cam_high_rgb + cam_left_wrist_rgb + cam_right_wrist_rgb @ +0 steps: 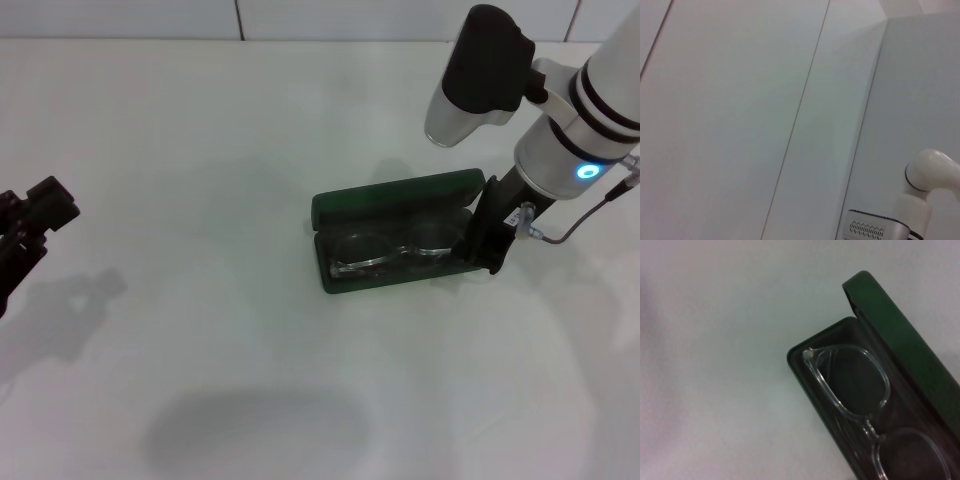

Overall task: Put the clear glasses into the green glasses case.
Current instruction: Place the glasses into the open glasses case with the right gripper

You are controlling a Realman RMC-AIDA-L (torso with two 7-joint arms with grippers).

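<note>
The green glasses case (400,196) lies open at the table's centre-right, its lid standing up along the far side. The clear glasses (385,248) rest folded inside the tray of the case, lenses facing up. In the right wrist view the clear glasses (852,377) fill the dark lining of the green glasses case (900,335), reaching to its rounded end. My right gripper (487,243) hangs at the case's right end, touching or very near it. My left gripper (35,215) is parked far off at the table's left edge.
The white table (200,150) stretches around the case, with a tiled wall behind it. The right arm's white and black wrist (560,110) hangs above the case's far right corner. The left wrist view shows only wall panels and a white robot part (930,175).
</note>
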